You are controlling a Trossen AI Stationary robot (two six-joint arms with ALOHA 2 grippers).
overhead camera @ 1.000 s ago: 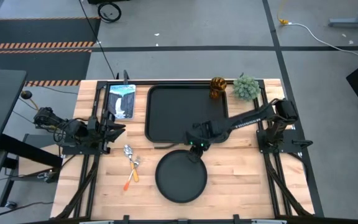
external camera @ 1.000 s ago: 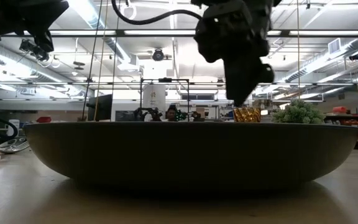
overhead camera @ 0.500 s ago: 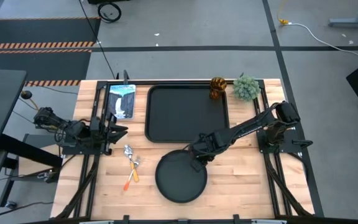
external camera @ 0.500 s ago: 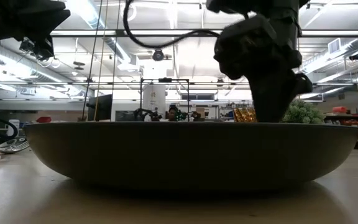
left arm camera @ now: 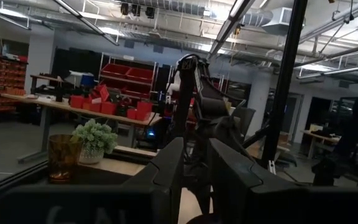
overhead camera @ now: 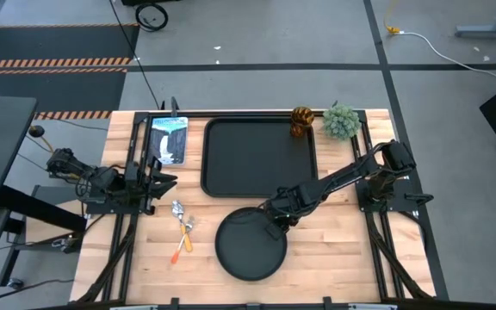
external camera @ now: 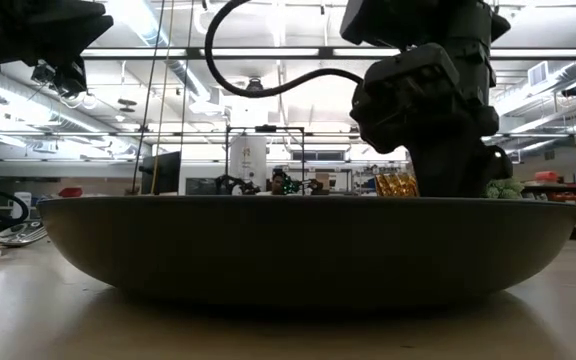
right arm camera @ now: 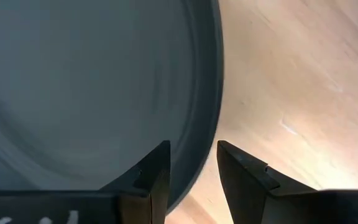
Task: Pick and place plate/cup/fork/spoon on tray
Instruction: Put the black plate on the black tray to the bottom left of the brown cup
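Observation:
The round black plate [overhead camera: 250, 245] lies on the wood table near the front edge, and it fills the low view [external camera: 308, 250]. My right gripper [overhead camera: 274, 227] is open low over the plate's far right rim [right arm camera: 209, 112]. One finger [right arm camera: 151, 177] is over the inside and the other [right arm camera: 244, 177] is outside; I cannot tell whether they touch the rim. The black tray [overhead camera: 258, 157] lies behind the plate. The amber cup [overhead camera: 301, 120] stands at the tray's far right corner. The spoon [overhead camera: 177, 209] and fork [overhead camera: 188, 227] lie crossed left of the plate. My left gripper [overhead camera: 166, 176] waits open at the table's left.
A small green plant [overhead camera: 341, 120] stands right of the cup. A printed card [overhead camera: 169, 138] lies left of the tray. Bare wood shows to the right of the plate [overhead camera: 334, 250].
My right gripper has moved from over the tray's near edge toward the table's near edge and down, ending low over the plate's far right rim. The plate has stayed where it was.

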